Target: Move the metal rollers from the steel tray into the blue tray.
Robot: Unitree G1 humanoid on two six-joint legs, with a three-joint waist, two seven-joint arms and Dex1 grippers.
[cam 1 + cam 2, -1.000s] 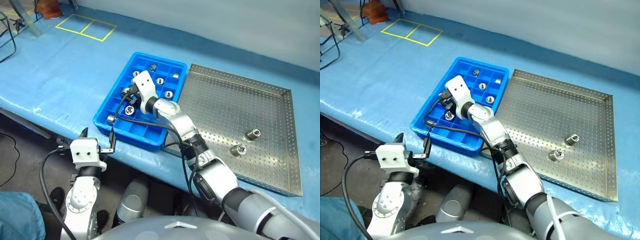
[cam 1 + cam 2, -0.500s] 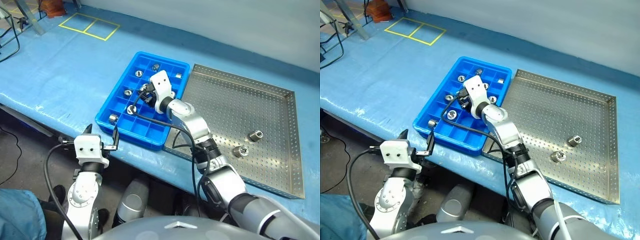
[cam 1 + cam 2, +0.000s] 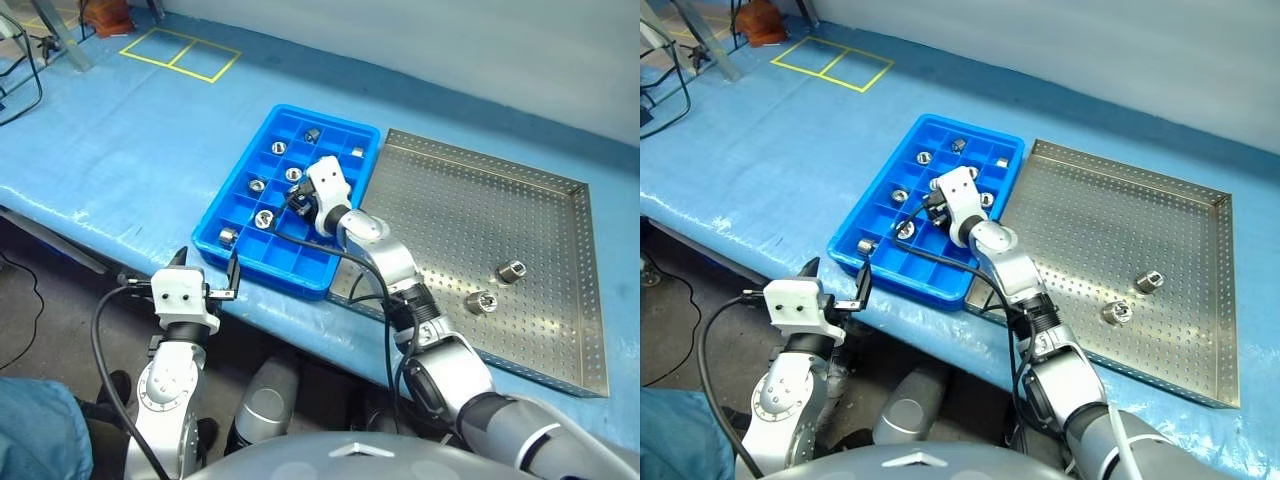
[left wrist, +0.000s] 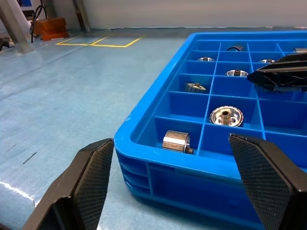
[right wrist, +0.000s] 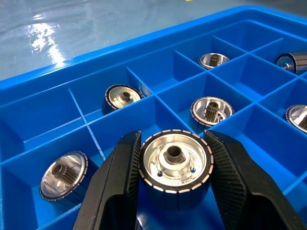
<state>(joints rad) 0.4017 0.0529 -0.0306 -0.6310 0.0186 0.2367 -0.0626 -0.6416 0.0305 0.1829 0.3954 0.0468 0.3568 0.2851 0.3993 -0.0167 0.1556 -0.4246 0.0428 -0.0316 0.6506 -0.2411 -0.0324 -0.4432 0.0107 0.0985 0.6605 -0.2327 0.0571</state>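
Over the blue tray (image 3: pixel 232 208), my right claw (image 5: pixel 173 179) grips a roller (image 5: pixel 175 161) above a free cell. I should lower it squarely between the dividers before releasing. Left claw (image 4: pixel 177 184) idles, spread wide. Two rollers (image 3: pixel 493 286) wait in the steel tray (image 3: pixel 575 300).

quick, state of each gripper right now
left gripper: open, holding nothing
right gripper: shut on a metal roller over the blue tray
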